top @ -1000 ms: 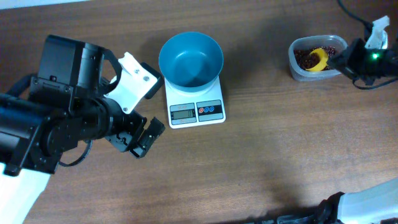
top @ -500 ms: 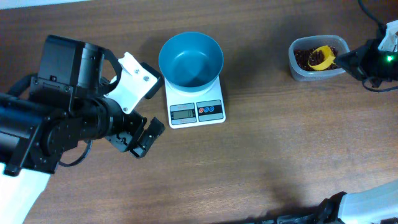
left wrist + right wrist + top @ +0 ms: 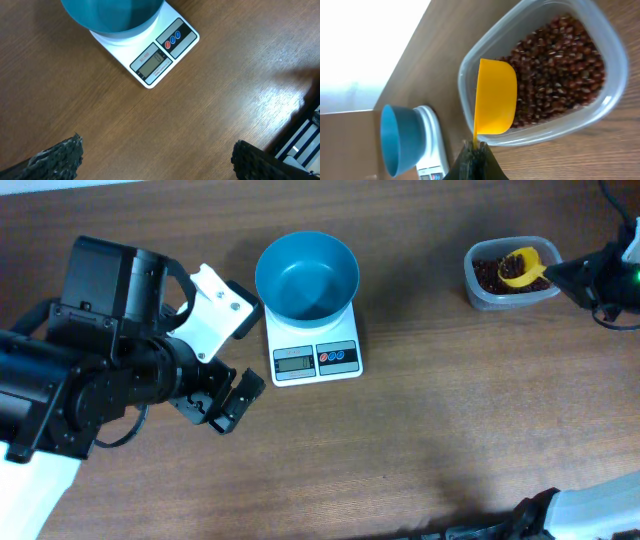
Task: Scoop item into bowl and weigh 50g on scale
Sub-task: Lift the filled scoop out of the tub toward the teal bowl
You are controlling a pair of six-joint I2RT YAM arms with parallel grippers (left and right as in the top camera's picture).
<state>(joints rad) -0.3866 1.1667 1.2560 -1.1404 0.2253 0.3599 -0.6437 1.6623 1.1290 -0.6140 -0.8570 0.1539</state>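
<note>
The teal-blue bowl [image 3: 306, 275] stands empty on the white scale [image 3: 315, 360], seen also in the left wrist view [image 3: 112, 17] and, small, in the right wrist view [image 3: 397, 140]. The dark red-brown beans [image 3: 487, 273] fill a clear tub [image 3: 508, 298] at the far right [image 3: 560, 65]. My right gripper [image 3: 572, 274] is shut on the handle of a yellow scoop [image 3: 495, 102], whose cup hangs over the tub's rim above the beans. My left gripper [image 3: 222, 402] is open and empty, left of the scale above bare table [image 3: 155, 160].
The tub sits toward the table's back edge at the right, with a bright area off to its upper left in the right wrist view. A white arm part lies along the front edge at the lower right [image 3: 590, 510]. The left arm's bulk covers the table's left side [image 3: 100, 370].
My right gripper has drawn back to the right, and the yellow scoop has moved with it from the tub's middle toward its right rim. The left arm has not moved.
</note>
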